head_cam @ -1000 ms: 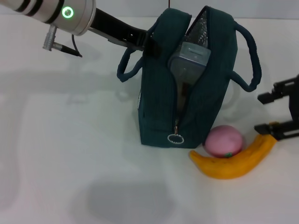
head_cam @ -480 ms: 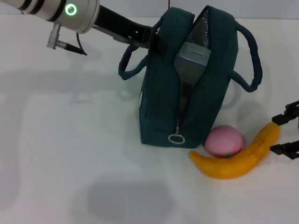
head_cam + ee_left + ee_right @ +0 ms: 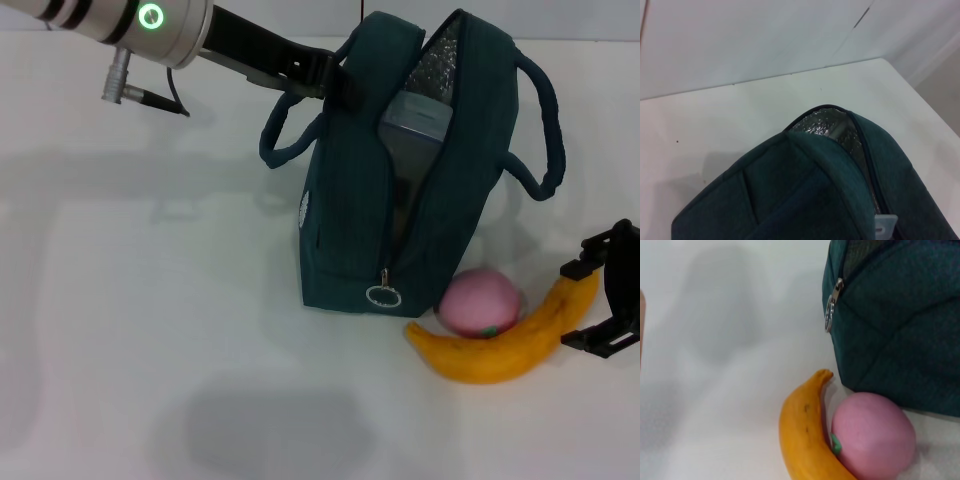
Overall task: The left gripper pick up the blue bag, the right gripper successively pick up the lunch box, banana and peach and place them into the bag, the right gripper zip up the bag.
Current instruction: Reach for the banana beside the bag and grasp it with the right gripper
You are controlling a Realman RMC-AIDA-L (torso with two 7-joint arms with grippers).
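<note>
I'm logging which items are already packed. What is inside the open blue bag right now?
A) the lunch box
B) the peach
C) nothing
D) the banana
A: the grey lunch box stands in the open mouth of the blue bag, while the banana and the peach lie outside on the table beside it.

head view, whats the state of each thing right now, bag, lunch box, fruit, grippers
blue bag: upright, unzipped, gaping open
lunch box: inside the bag, top showing
banana: lying on the table, beside the bag
peach: on the table, touching the banana
left gripper: at the bag's top edge
right gripper: open, straddling the banana's tip
</note>
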